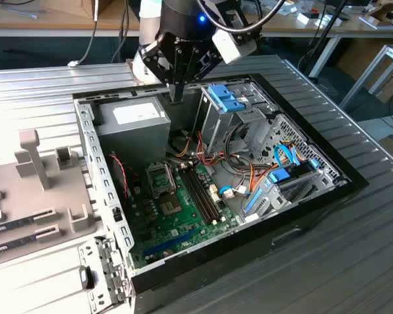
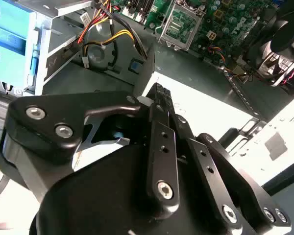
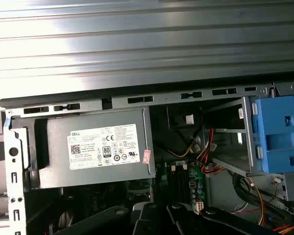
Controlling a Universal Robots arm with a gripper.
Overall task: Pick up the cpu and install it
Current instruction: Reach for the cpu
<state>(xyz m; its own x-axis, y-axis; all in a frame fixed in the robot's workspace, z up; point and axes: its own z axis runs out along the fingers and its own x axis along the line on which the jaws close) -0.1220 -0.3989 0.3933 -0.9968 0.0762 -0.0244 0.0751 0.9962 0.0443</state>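
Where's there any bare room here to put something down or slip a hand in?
Free: the ribbed grey metal tabletop on the exterior view's right of the open black computer case, and beyond its far wall. Inside is crowded, with coloured cables beside the blue drive cage.

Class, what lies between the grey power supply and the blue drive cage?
Coloured cables, as the first wrist view shows; in the exterior view the gripper hangs above that stretch.

Grey power supply (image 1: 132, 125) sits near blue drive bays (image 1: 226, 98) inside open case (image 1: 90, 152)
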